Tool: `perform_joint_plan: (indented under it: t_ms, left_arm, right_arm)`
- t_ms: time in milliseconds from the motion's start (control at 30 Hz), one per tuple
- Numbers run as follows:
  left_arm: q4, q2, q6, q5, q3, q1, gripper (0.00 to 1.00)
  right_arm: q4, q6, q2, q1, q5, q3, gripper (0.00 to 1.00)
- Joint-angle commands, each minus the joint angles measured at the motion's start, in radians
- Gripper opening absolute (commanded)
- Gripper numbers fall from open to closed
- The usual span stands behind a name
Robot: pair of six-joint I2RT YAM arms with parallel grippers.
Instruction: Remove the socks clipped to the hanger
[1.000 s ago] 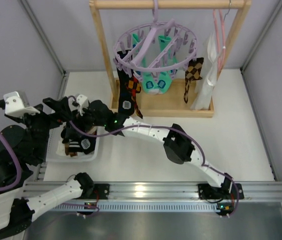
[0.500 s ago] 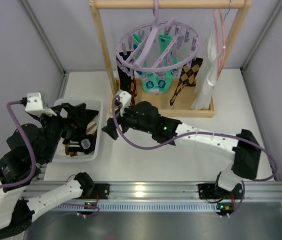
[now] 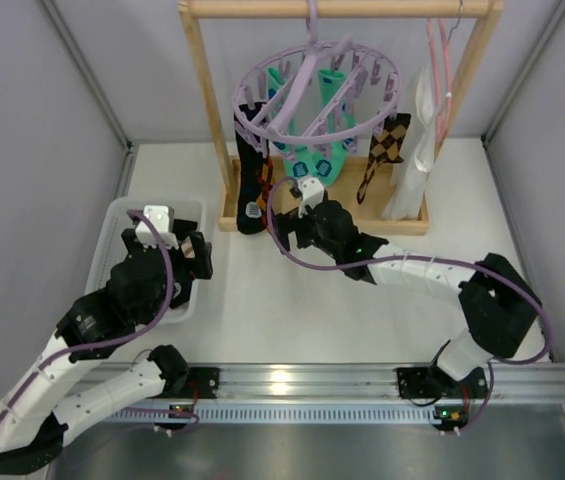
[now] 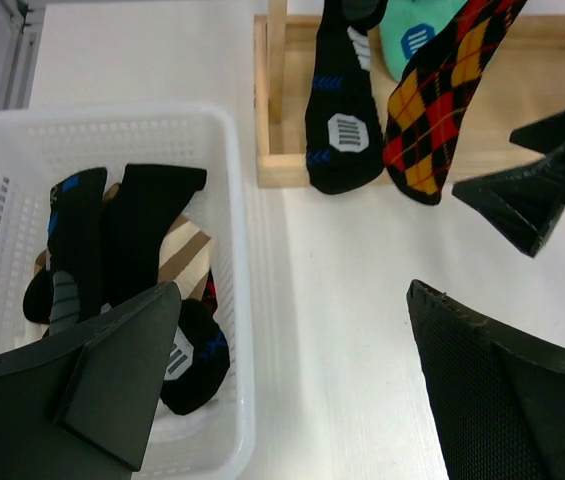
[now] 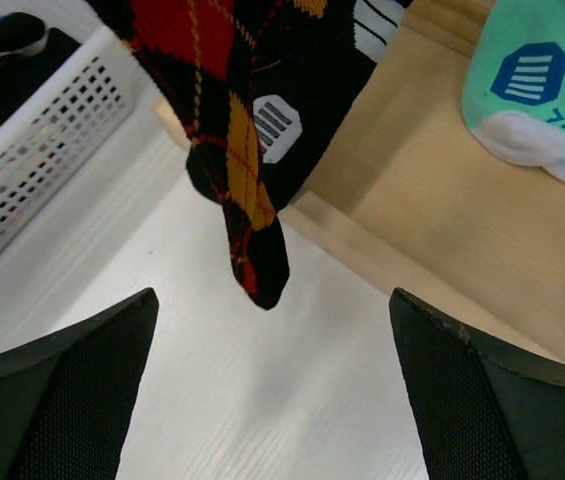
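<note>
The lavender ring hanger [image 3: 317, 95] hangs from a wooden rack. Clipped to it are a black-blue sock [image 3: 250, 195], a black and orange-red sock [image 3: 265, 172], teal socks [image 3: 317, 165] and a brown diamond sock [image 3: 382, 148]. My right gripper [image 3: 284, 212] is open and empty, just below the toe of the orange-red sock [image 5: 227, 120], with the black-blue sock [image 5: 302, 120] behind it and a teal sock [image 5: 532, 80] at the right. My left gripper [image 3: 198, 256] is open and empty over the basket's right rim, facing the black-blue sock [image 4: 337, 130] and the orange-red sock [image 4: 432, 110].
A white basket [image 3: 112, 222] at the left holds several removed socks [image 4: 132, 240]. The rack's wooden base [image 3: 402, 222] and posts stand behind the grippers. A thin pink wire hanger [image 3: 440, 70] with a white garment hangs at the rack's right end.
My right gripper has drawn back from the basket and moved right to the rack under the hanging socks. My left arm has swung right, to the basket's right rim.
</note>
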Motion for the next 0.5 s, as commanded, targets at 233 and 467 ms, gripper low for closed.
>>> perform_joint_plan:
  t_ms: [233, 467]
  left_arm:
    - [0.042, -0.07, -0.054, -0.057, -0.111, 0.003, 0.98]
    - [0.039, -0.068, -0.111, -0.106, -0.077, 0.003, 0.98]
  right_arm:
    - [0.215, -0.069, 0.305, -0.026, 0.01, 0.244, 0.77]
    - [0.375, -0.046, 0.283, -0.009, 0.057, 0.163, 0.02]
